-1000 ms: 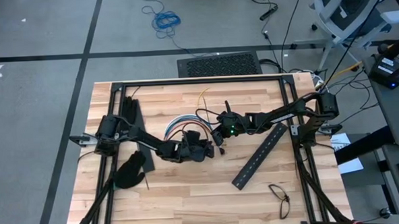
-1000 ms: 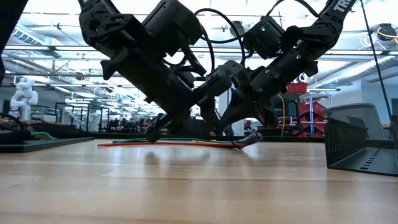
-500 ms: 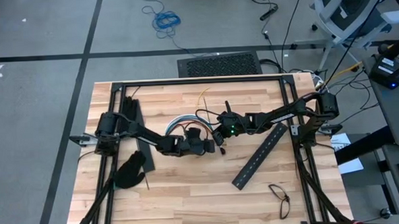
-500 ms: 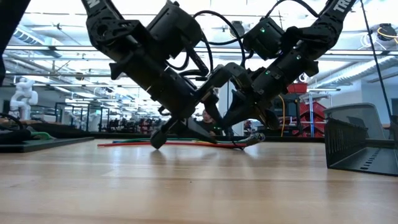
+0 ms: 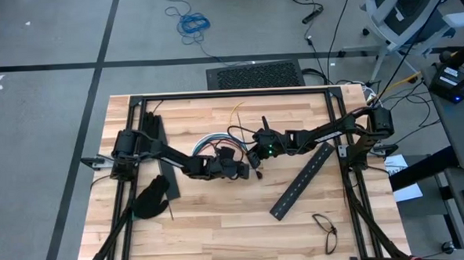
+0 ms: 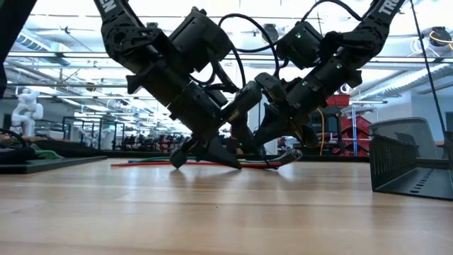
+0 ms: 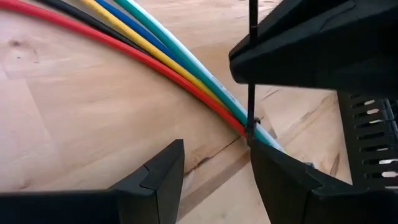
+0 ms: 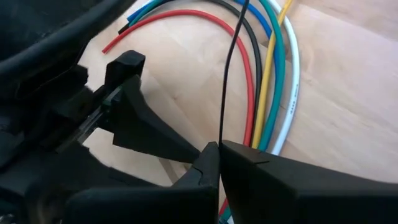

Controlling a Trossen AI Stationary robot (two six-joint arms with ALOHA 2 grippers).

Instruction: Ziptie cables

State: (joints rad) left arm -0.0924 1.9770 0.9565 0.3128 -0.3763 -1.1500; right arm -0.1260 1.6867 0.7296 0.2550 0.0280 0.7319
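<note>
The two arms are meeting near the middle of the wooden table [image 5: 220, 224], over the cables [image 5: 209, 140], which are lying there in a curved bundle of red, yellow, blue, green, white and black wires. The right gripper [image 8: 219, 152] is keeping its fingers pressed together on a thin dark ziptie [image 8: 229, 68], and the strip is standing up from the fingertips and is crossing in front of the cables. The left gripper [image 7: 214, 165] is sitting low at the table just beside the right one, with its two fingers apart in a moderate gap and nothing between them. In the left wrist view the ziptie is reaching down to the bundle, touching the red wire next to one left finger. A black slotted bar [image 5: 301, 182] is lying to the right of the grippers, and a black glove [image 5: 150, 198] is resting near the left arm's base.
</note>
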